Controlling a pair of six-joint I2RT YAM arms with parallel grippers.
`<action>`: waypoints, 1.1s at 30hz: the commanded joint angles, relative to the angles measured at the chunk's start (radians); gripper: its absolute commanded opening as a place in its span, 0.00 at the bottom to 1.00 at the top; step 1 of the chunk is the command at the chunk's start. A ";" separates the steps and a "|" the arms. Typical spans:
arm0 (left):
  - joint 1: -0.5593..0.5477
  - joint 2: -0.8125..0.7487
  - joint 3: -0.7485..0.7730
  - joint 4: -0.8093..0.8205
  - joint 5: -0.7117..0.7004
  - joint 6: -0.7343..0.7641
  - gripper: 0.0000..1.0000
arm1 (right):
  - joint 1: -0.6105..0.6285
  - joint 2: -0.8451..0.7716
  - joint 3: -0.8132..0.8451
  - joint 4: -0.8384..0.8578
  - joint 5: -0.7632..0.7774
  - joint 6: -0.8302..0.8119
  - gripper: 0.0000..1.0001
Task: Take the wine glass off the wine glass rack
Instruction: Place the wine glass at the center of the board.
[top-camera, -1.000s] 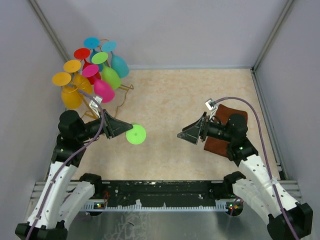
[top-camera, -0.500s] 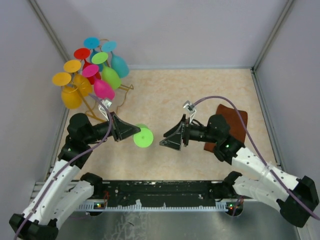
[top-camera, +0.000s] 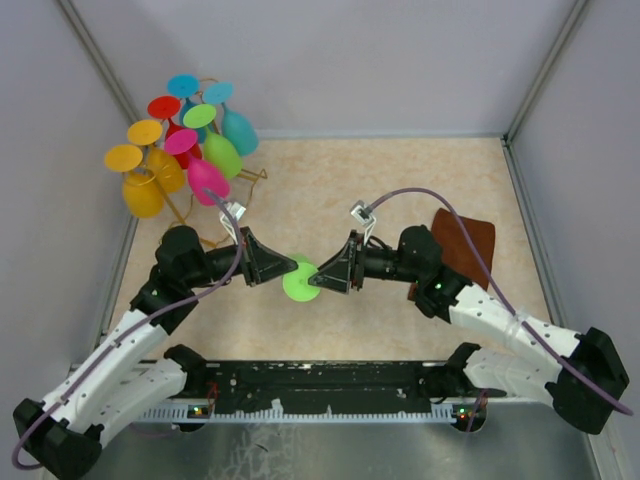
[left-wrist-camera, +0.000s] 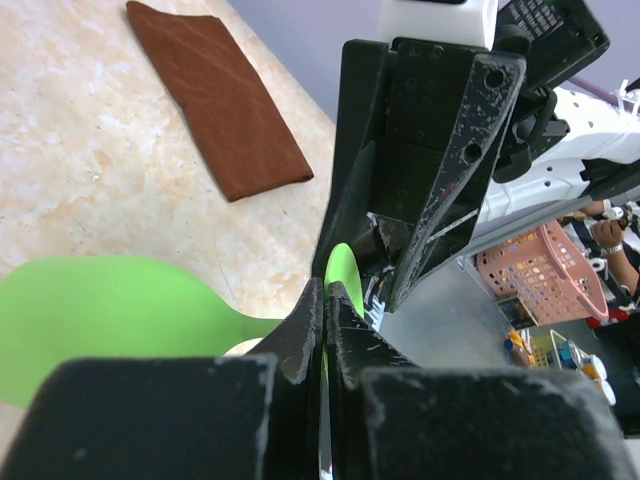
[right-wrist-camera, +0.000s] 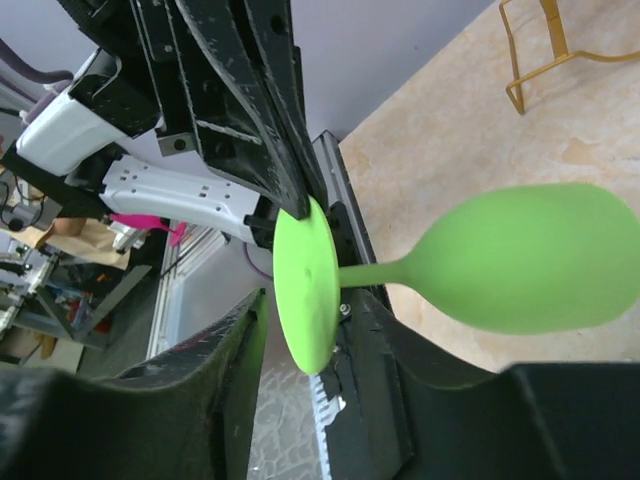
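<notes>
Well apart from the wine glass rack (right-wrist-camera: 508, 60), the green wine glass (top-camera: 298, 281) hangs in the air over the front middle of the worktop (top-camera: 380, 190), between the two arms. It is roughly upside down, with the foot pointing up and the bowl below it.

The left jaws are pressed together on the glass's thin stem, just below the foot. The left wrist view shows both black fingers (left-wrist-camera: 305, 320) meeting on it, with the bowl bulging out to the left of them.

The right jaws stand apart, one finger (right-wrist-camera: 235, 370) on either side of the round foot. In the right wrist view, open space shows between the foot's edge and the finger on the left side. That view shows no clamping on the glass.

From above, the tips of the two arms nearly meet at the green foot.

The rack stands in the far left corner of the worktop. Other coloured glasses (top-camera: 207, 180) hang on it: orange, red, pink, green and blue. A brown cloth (top-camera: 465, 245) lies flat on the worktop on the right side, beside the right arm.
</notes>
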 joint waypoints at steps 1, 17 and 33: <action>-0.058 0.024 0.011 0.058 -0.060 0.019 0.00 | 0.006 -0.002 0.061 0.081 -0.017 -0.009 0.32; -0.160 0.041 -0.003 -0.019 -0.058 0.081 0.59 | 0.007 -0.198 0.004 -0.015 0.220 -0.165 0.00; -0.355 0.115 -0.071 0.313 -0.205 -0.044 0.55 | 0.006 -0.278 -0.007 -0.056 0.193 -0.213 0.00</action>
